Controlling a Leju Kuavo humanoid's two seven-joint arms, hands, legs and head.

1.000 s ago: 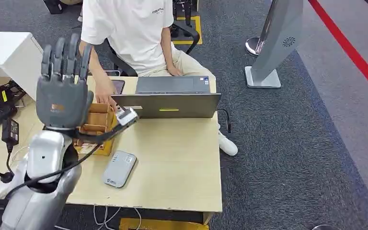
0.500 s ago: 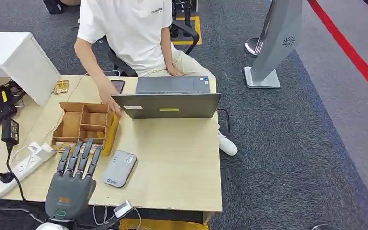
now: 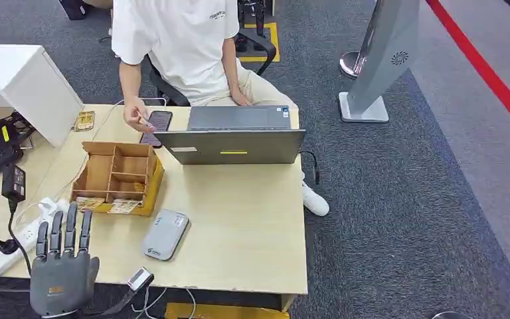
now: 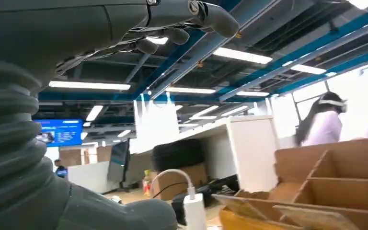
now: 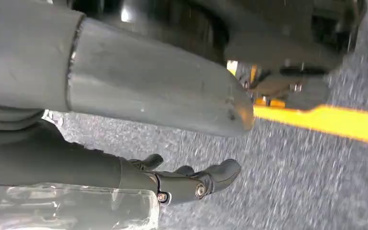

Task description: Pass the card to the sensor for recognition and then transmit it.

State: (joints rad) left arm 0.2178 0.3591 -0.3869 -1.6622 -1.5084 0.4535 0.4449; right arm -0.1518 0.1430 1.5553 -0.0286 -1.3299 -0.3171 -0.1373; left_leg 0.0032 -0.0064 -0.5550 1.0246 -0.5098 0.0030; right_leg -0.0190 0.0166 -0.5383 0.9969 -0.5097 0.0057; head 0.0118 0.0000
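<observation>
- Change since the earlier frames: the left hand (image 3: pixel 60 266) has dropped from high in front of the wooden tray to the near-left edge of the worktop; the person's hand (image 3: pixel 135 117) has drawn back from the tray to a phone (image 3: pixel 155 125) beside the laptop.
- Worktop (image 3: pixel 252 226): pale wood, cables and a power strip (image 3: pixel 20 239) at its left end.
- Person (image 3: pixel 179 40): white shirt, seated at the far side.
- Laptop (image 3: pixel 236 136): grey, open, screen facing the person.
- Wooden tray (image 3: pixel 116 174): divided compartments, left of the laptop; cards (image 3: pixel 125 207) lie in its near front slot, tilted.
- Left hand: back facing the camera, fingers straight and apart, holding nothing; in the left wrist view (image 4: pixel 172 28) the fingers arch above the tray (image 4: pixel 326 182).
- Right hand (image 5: pixel 187 182): over grey carpet, fingers loosely curled, nothing held.
- Sensor (image 3: pixel 165 234): grey, flat, rounded corners, near the tray's near right corner, well apart from the left hand.
</observation>
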